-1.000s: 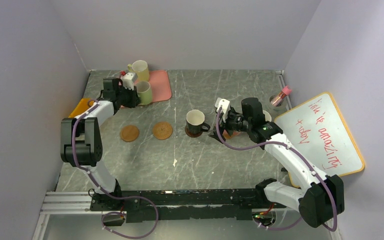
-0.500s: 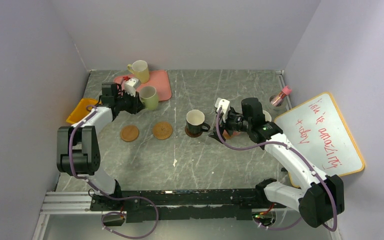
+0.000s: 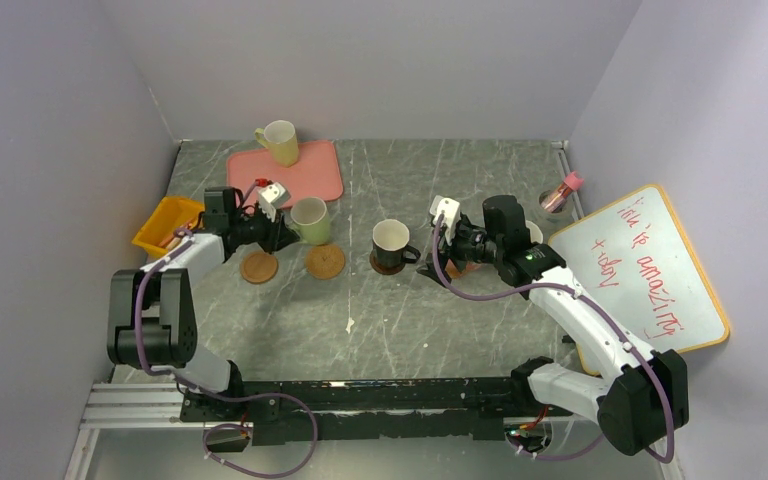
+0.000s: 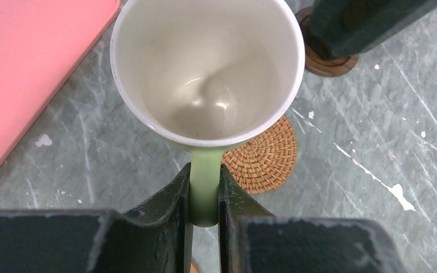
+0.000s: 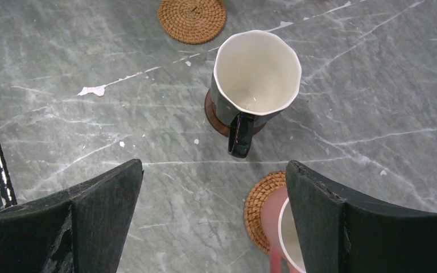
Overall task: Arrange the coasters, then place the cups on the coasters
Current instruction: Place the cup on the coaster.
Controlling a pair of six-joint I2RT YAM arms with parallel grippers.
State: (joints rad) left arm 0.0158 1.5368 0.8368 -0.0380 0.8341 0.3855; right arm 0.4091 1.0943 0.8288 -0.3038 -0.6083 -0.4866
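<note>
Left wrist view showed your left gripper [image 4: 205, 190] clamped on the pale green mug [image 4: 207, 68] by its handle, partly over a woven coaster [image 4: 264, 156] toward the table's left edge. You needed to centre it, then lower it level.

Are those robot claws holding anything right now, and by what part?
The left gripper pinches the green mug by its handle; the right gripper holds nothing.

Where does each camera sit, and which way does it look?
Top: high behind the arms, looking down at the table; both arms show.
Left wrist: looks down past the left tool, shut on the green mug's handle.
Right wrist: looks down between the open right tool at the black mug.
All three show the black mug.
</note>
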